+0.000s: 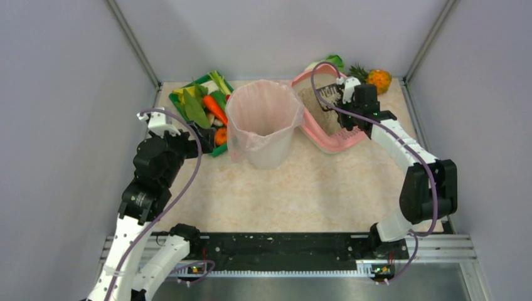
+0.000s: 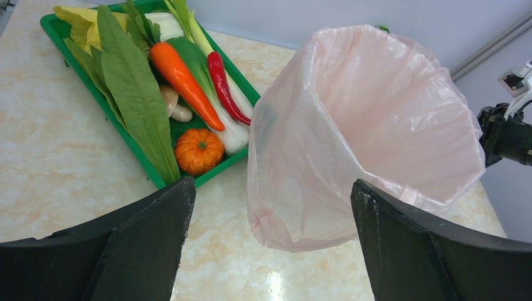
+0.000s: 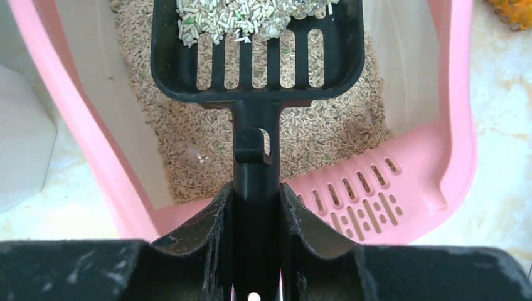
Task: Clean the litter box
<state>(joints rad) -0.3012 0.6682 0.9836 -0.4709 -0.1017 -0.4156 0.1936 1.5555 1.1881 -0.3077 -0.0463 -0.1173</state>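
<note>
Your right gripper (image 3: 256, 204) pinches the black scoop (image 3: 257, 56) by its handle, pale pellets heaped on it, above the pink litter box (image 3: 453, 125) of beige litter at the bench's (image 2: 50, 157) far right. Your left gripper (image 2: 271, 188), spread wide, faces the pink-lined bin (image 2: 376, 113); the green vegetable tray (image 2: 49, 24) lies beside it.

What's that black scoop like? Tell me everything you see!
The litter scoop is black plastic, with a shallow pan cut by long slots and a straight handle bearing a small hook. The right hand is shut on the handle. Pale litter clumps lie in the pan, held over the beige litter in the pink litter box.
</note>
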